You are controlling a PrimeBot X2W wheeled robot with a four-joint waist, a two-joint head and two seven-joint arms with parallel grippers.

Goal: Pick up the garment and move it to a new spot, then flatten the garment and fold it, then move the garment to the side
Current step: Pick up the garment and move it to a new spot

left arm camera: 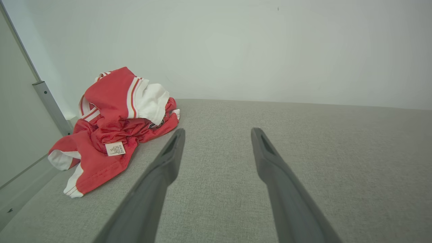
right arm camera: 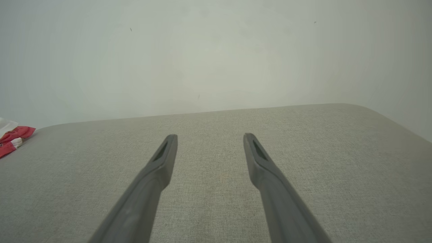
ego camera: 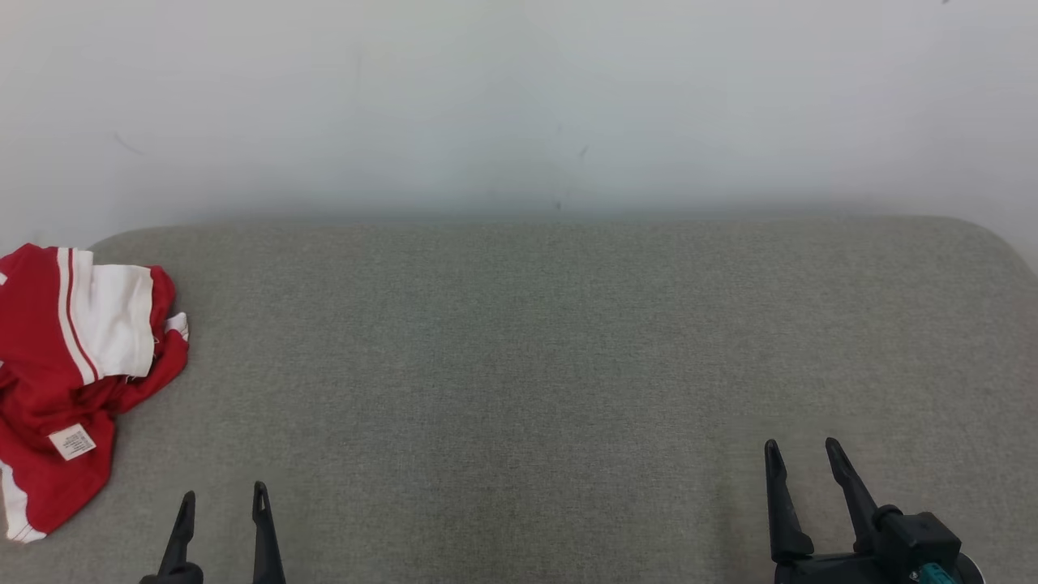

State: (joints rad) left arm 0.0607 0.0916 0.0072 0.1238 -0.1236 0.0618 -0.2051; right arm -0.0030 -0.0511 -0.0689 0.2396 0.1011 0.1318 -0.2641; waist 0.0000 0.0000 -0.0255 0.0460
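While the garment [ego camera: 57, 365] lies crumpled at the counter's [ego camera: 527, 365] left edge, the left gripper [ego camera: 220, 507] and right gripper [ego camera: 803, 454] hover clear of it. Their fingers [ego camera: 260, 535] are spread and empty.

Left pincer [left arm camera: 217, 133] spread wide, empty, above the grey fabric table [left arm camera: 303, 162]; crumpled red-and-white jersey garment [left arm camera: 114, 128] lies beside its left finger.

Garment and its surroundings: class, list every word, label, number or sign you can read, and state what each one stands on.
White sewn-in tag on the red and white garment: printed lines, too small to read.
No other text can be read anywhere.
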